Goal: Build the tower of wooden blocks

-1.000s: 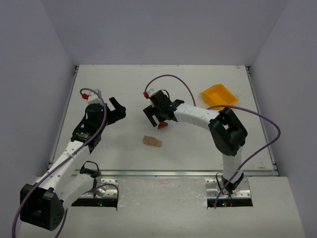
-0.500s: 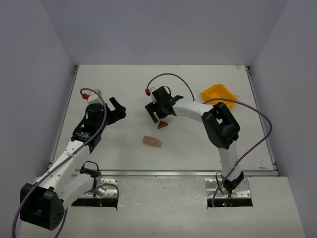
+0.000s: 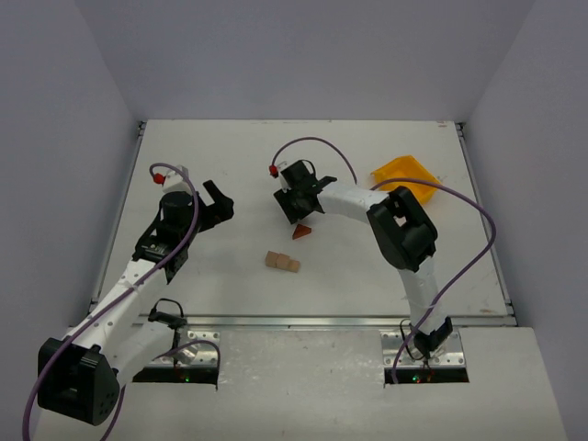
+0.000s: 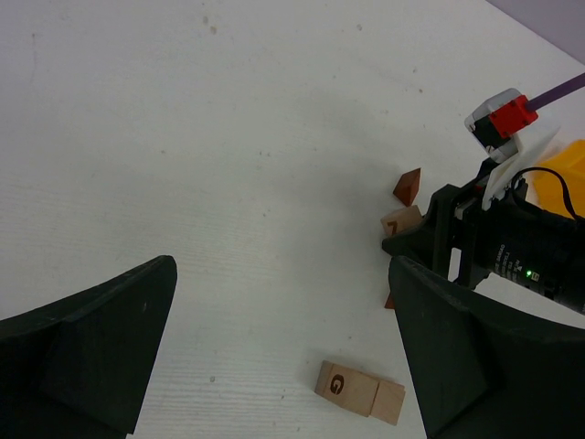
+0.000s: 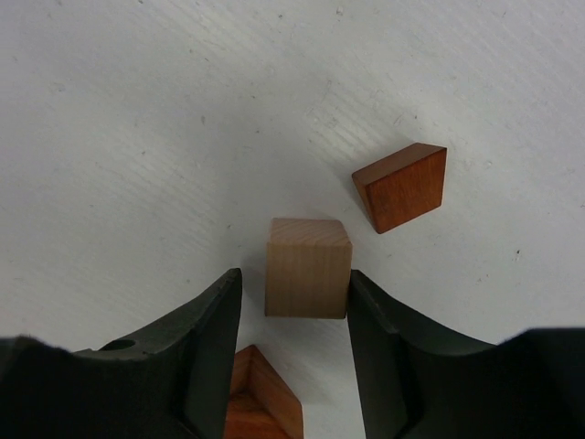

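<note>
The right hand (image 5: 294, 285) straddles a pale cube (image 5: 308, 265) with its fingers half spread. One finger sits at the cube's face and the other leaves a sliver of worktop (image 5: 137, 110) showing, so there is no pinch yet. A red-brown wedge (image 5: 402, 186) lies just beside the cube, and a second red-brown piece (image 5: 262, 395) lies near the palm. The cube looks light, hard and smooth, and would likely skid if pushed from one side. Its two flat opposite faces, taken squarely and low, are the place to hold. Two joined pale blocks (image 3: 282, 263) lie nearer the arms' bases. The left hand (image 4: 281, 274) hangs wide spread and empty.
</note>
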`<state>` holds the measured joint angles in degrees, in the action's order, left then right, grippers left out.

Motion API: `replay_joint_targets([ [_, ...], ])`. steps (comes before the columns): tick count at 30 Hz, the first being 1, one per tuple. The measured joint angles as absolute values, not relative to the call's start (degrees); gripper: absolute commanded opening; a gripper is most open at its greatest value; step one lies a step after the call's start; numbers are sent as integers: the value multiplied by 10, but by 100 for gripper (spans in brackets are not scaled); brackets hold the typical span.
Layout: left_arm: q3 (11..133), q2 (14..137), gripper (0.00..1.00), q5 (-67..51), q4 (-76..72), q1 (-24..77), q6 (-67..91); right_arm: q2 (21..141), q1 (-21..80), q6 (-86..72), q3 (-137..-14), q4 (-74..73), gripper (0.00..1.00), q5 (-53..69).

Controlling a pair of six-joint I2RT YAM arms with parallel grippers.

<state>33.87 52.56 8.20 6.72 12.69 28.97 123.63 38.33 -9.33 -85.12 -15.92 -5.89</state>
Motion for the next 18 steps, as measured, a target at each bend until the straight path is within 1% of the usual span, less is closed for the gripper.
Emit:
replay_joint_targets([
  [2, 339, 526, 100, 82, 67, 127, 290, 1236, 383, -94, -852, -159, 47, -59],
  [6, 339, 526, 100, 81, 67, 127, 290, 1236, 383, -95, -852, -155, 50, -59],
  [9, 339, 526, 100, 80, 67, 127, 290, 1236, 383, -95, -852, -155, 50, -60],
  [11, 339, 526, 100, 80, 67, 127, 290, 1236, 383, -95, -853, -155, 47, -62],
  [14, 339, 526, 100, 79, 67, 127, 290, 1236, 383, -95, -857, -155, 40, -67],
  [17, 339, 526, 100, 79, 67, 127, 290, 1236, 383, -95, -863, -155, 38, -74],
  [18, 339, 526, 100, 79, 67, 127, 290, 1236, 383, -95, -865, -155, 34, -75],
])
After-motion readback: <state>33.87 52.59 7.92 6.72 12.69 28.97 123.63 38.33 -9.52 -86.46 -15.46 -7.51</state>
